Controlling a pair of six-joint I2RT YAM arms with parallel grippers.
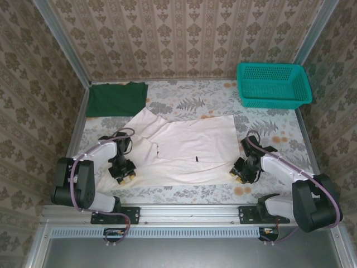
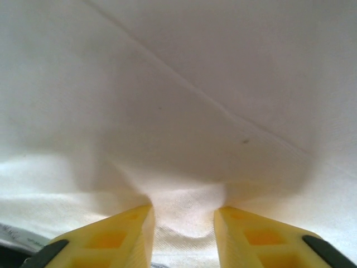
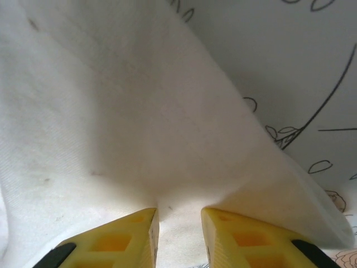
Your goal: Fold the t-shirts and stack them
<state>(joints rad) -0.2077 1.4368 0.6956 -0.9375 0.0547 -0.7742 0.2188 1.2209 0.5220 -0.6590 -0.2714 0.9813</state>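
Count: two t-shirts, one basket, two arms with one gripper each

- Far left corner of the table: dark green t-shirt, lying flat as a rough rectangle. Its left edge runs against the enclosure frame, so I cannot make out the sleeve there
- Left gripper: sits at the near-left edge of the off-white t-shirt. On the left wrist camera a puckered bunch of white cloth is gathered between the two yellow fingers, and creases draw in toward the tips. I read it as not yet clamped on that cloth. The finger bases are cut off by the bottom of the view
- Centre: the off-white t-shirt is spread out, almost touching the green one, with a sleeve pointing toward the far left. It carries a small dark mark near the near hem, too small to read. The shirt's near-left corner is hidden under the left gripper
- Right gripper: sits at the shirt's near-right corner. On the right wrist camera cloth lies loose below the parted yellow fingers, and the hem edge slants away over the floral table print. It does not grip the shirt yet
- Far right corner: teal mesh basket, upright, apart from both shirts. The inside is hard to see through the mesh
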